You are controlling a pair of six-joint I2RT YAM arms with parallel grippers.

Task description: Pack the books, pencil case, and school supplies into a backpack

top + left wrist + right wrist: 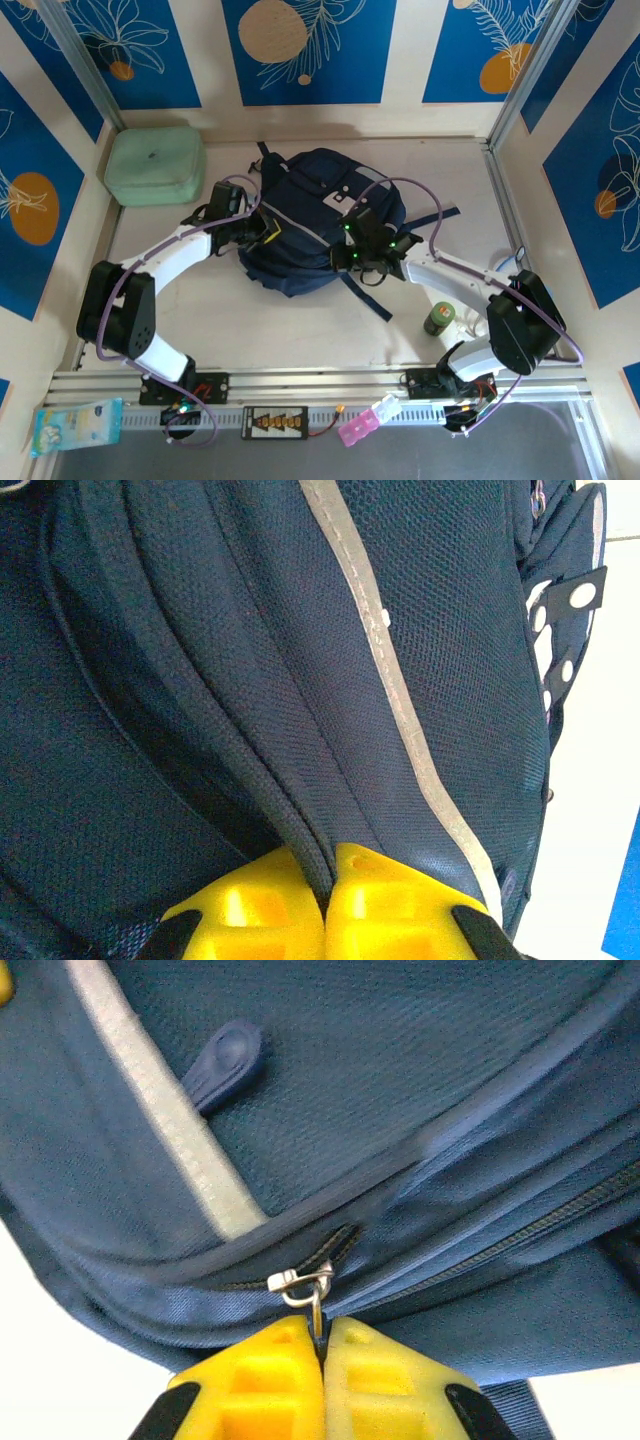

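A: What has the left claw (328, 895) got?
B: Its yellow tips are pressed together on a raised seam (285, 780) of the navy backpack (150, 710).
A: And beside it?
B: A pale stripe (390, 665) runs up the fabric; bare desk (600, 810) at right.

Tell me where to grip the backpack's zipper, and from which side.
Pinch the metal pull hanging off the backpack, coming from its outer edge as the right gripper does: the thin tab points outward and lies flat between the fingers.

No legible text found. Print on pencil case (76, 424) was too small to read; backpack (310, 190) patch (575, 595) showed only dots.
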